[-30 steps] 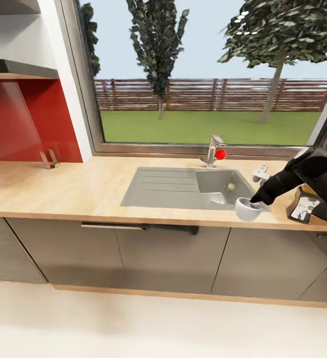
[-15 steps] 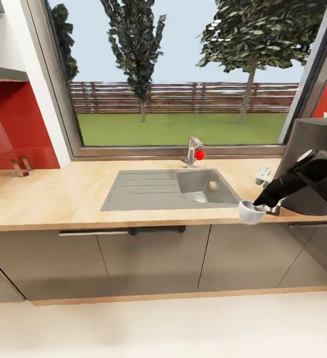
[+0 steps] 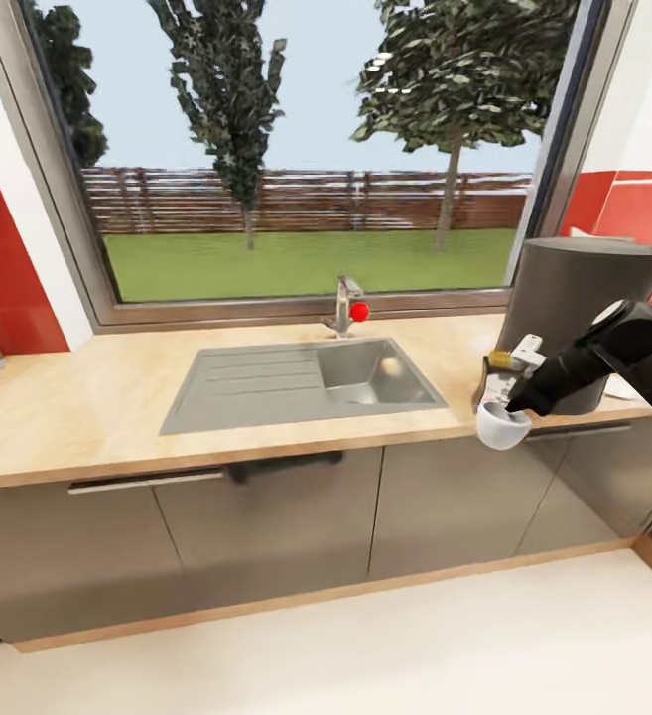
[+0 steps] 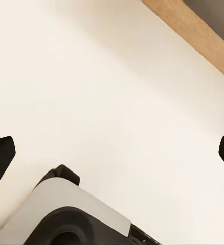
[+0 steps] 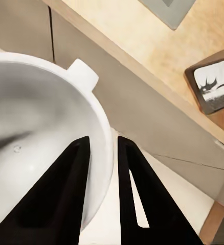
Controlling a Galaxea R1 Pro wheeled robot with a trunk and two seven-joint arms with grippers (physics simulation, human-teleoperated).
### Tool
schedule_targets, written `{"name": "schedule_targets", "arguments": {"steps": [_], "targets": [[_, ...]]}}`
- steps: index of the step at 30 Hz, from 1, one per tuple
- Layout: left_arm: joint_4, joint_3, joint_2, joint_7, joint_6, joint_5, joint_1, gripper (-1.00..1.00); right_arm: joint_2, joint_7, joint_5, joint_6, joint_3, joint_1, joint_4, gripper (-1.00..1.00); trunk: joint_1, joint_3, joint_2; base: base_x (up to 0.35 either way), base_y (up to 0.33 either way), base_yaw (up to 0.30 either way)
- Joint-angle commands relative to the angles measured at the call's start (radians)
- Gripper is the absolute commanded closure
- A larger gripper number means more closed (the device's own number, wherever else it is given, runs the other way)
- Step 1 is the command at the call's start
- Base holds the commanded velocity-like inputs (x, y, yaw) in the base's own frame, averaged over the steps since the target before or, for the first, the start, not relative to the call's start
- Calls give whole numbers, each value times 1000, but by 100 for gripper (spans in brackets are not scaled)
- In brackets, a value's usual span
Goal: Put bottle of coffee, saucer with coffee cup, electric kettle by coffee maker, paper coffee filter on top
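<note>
pinched on the rim of the coffee cup [image 5: 45, 138], one finger inside the bowl and one outside, the right gripper [image 5: 103, 153] holds the cup in the air just off the front edge of the countertop [image 3: 117, 397], near its right end. the left gripper's [image 4: 112, 153] dark fingertips sit at opposite edges of its wrist view, so it is spread wide and empty, hanging over pale floor beside part of the robot's base. compared with a second ago the whole head view has swung to the right: the sink [image 3: 296, 382] now lies left of centre, and the coffee maker [image 3: 574, 318], then only a dark sliver, now stands whole at the countertop's right end. this is the camera turning, not the things moving; the cup keeps its place at the arm's tip. my reading is that the cup is being brought to the coffee station, and the saucer it needs is not something i can pick out. counted: one coffee maker, one cup, one sink, one tap with one red knob, and one bottle of coffee [image 5: 214, 87] on the countertop touching or just beside the maker's left side.
</note>
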Motion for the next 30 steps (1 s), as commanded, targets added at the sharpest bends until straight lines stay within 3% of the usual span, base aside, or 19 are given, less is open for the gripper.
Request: {"name": "schedule_targets", "arguments": {"steps": [1,30], "targets": [[-1,0,0,-5,1,8,0,-100,0,12,10,8,2,-2,-1,100,0,0,-1,0,0,-235],[-1,0,0,-4,1,8,0,-100,0,10,11,8,2,6,2,100,0,27,-1,8,-7,-222]]}}
